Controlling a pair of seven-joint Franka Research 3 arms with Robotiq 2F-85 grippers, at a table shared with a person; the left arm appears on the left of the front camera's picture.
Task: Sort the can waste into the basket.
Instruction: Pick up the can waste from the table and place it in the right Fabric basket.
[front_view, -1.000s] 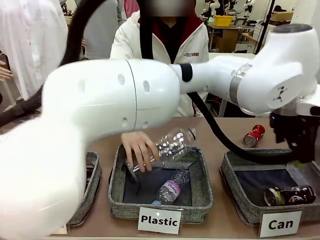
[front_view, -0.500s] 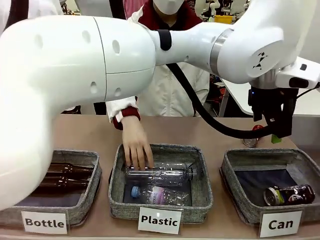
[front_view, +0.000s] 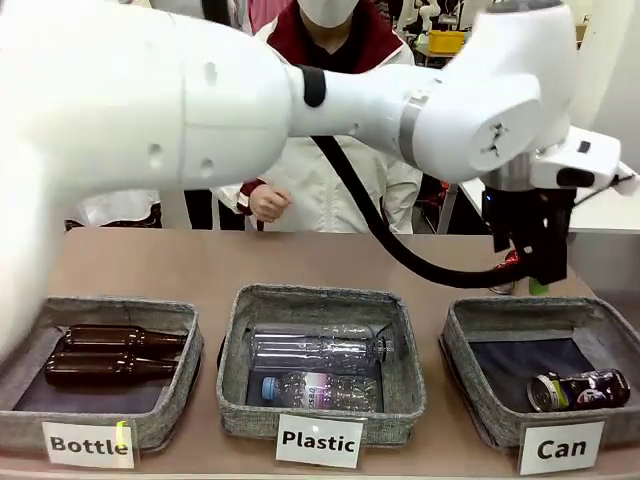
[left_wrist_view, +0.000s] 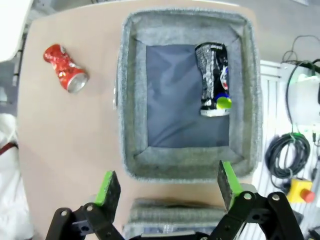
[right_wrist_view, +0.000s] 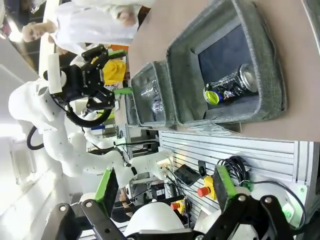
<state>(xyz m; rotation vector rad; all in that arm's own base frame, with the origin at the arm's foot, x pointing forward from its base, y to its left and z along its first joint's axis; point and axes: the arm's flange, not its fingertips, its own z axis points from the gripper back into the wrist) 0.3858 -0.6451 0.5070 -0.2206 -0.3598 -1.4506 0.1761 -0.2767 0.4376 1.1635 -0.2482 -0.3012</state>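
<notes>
A black can (left_wrist_view: 212, 80) with green-yellow marks lies inside the grey "Can" basket (left_wrist_view: 132, 100), against one side; it also shows in the basket (front_view: 470, 335) as the black can (front_view: 580, 388) and from the side as the black can (right_wrist_view: 230, 85). A crushed red can (left_wrist_view: 65, 68) lies on the bare table beyond the basket's far rim. My left gripper (left_wrist_view: 167, 182) hangs open above the basket's rim, nothing between its green pads. From the front, the left gripper (front_view: 530, 262) hovers behind the basket, covering most of the red can (front_view: 511, 262). My right gripper (right_wrist_view: 166, 184) stands open and holds nothing, off the table's right end.
The "Plastic" basket (front_view: 232, 350) holds two clear bottles, the "Bottle" basket (front_view: 190, 330) two brown ones. The person stands at the far side with a hand (front_view: 268, 203) drawn back to the chest. My left arm (front_view: 200, 100) spans the whole table.
The person laid a clear bottle in the "Plastic" basket and pulled the hand back. My left gripper moved left and up, from beside the "Can" basket to behind it.
</notes>
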